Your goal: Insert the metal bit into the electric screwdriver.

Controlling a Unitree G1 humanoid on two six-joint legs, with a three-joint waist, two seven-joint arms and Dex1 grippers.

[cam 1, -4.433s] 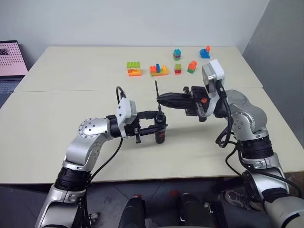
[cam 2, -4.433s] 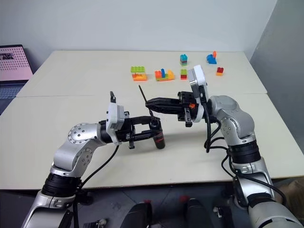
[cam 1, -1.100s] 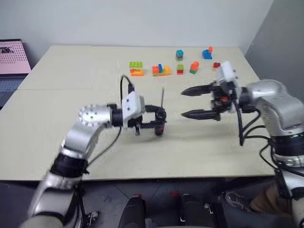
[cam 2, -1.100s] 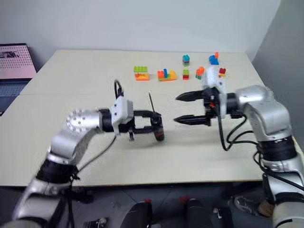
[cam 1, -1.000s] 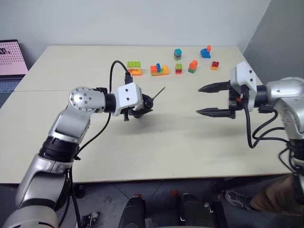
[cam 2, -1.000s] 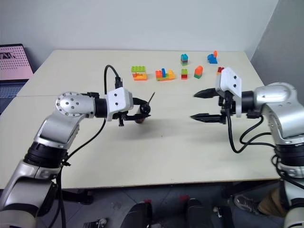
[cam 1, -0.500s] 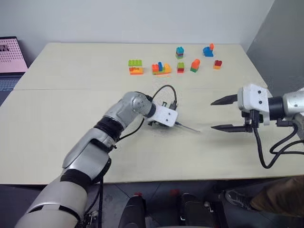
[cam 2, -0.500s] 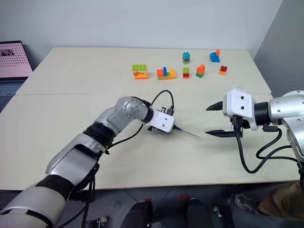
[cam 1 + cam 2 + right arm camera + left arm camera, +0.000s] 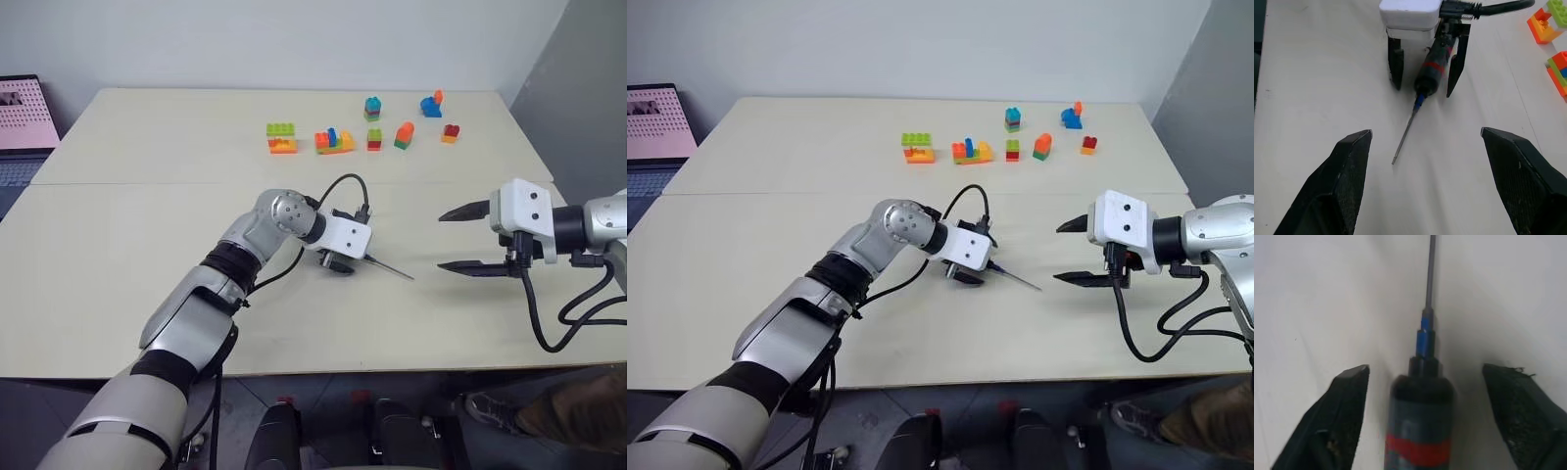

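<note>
Black plastic and a red band mark the slim pen-shaped electric screwdriver (image 9: 1433, 68), lying on the pale surface (image 9: 127, 245) between my left gripper's (image 9: 1427, 66) spread fingers, with the thin grey metal bit (image 9: 1405, 135) seated in its tip. My right gripper's (image 9: 468, 239) fingers hang spread, empty. I judge it light, rigid and prone to rolling; I'd grip the body, sparing the bit.

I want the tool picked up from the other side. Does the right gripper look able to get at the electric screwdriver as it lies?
Probably yes: the electric screwdriver lies between the open left gripper, while the open right gripper faces it across bare table.
</note>
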